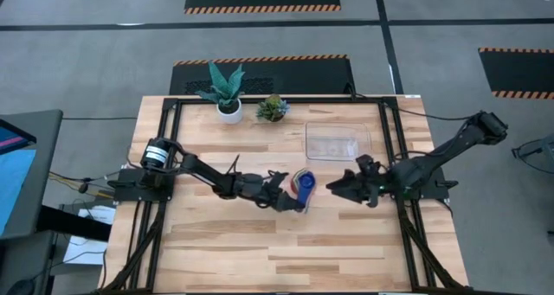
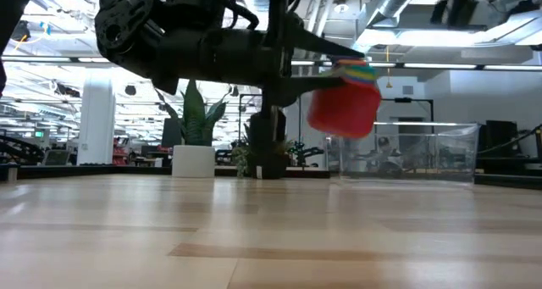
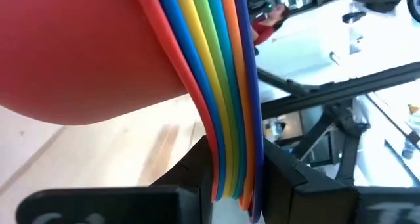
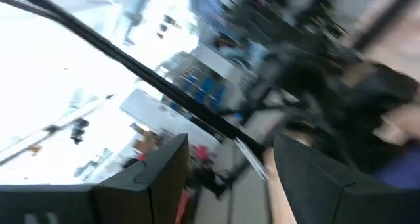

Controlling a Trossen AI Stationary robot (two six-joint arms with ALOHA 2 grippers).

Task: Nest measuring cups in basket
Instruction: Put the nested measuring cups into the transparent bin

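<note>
The measuring cups [image 2: 343, 107] are nested in one stack, the red one outermost, with coloured rims [image 2: 360, 69] on top. The stack hangs above the middle of the table [image 1: 305, 185]. My left gripper [image 1: 293, 200] is shut on the stack's handles. The clear basket [image 1: 310, 144] stands on the table farther back and to the right, also seen in the low view [image 2: 440, 149]. My right gripper [image 1: 339, 184] hovers open just right of the stack, nothing between its fingers [image 4: 157, 178]. My left gripper pinches the stacked flat handles [image 3: 230, 165] between its two fingers [image 3: 190, 184], all layers together, near the handles' free ends. It reaches in roughly level from the table's left. The stack is lifted clear of the table, slightly tilted, with the red bowl [image 3: 79, 46] lowest.
A white plant pot [image 1: 229, 112] and a small green plant [image 1: 273, 109] stand at the table's far edge, left of the basket. Black frame rails [image 1: 387, 139] run along the table's sides. Bare wood lies toward the near edge.
</note>
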